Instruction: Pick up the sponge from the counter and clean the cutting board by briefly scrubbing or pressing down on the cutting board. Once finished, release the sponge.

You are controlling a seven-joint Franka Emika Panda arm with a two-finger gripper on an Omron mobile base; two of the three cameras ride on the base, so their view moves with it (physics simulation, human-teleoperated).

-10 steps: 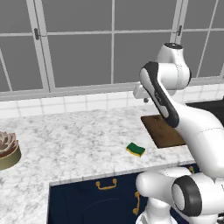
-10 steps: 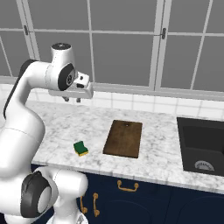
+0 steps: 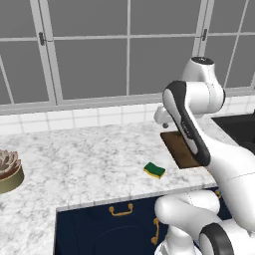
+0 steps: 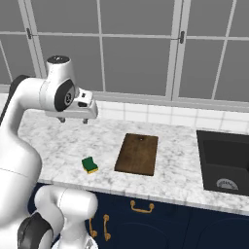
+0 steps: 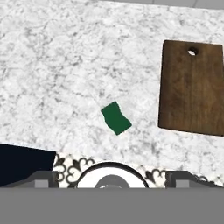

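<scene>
The sponge, a small block with a dark green top over yellow, lies on the marbled counter near its front edge. To its right the dark brown cutting board lies flat and bare. In the left base view the cutting board is partly hidden by my arm. My gripper hangs high above the counter, roughly straight above the sponge. It is open, points down and holds nothing.
A potted succulent stands at the counter's far left. A black recessed basin lies right of the board. Tiled backsplash and windows run along the back. Navy cabinets with brass handles sit below the counter edge.
My hand has dropped a little and shifted slightly left in the right base view. Sponge and board lie where they were.
</scene>
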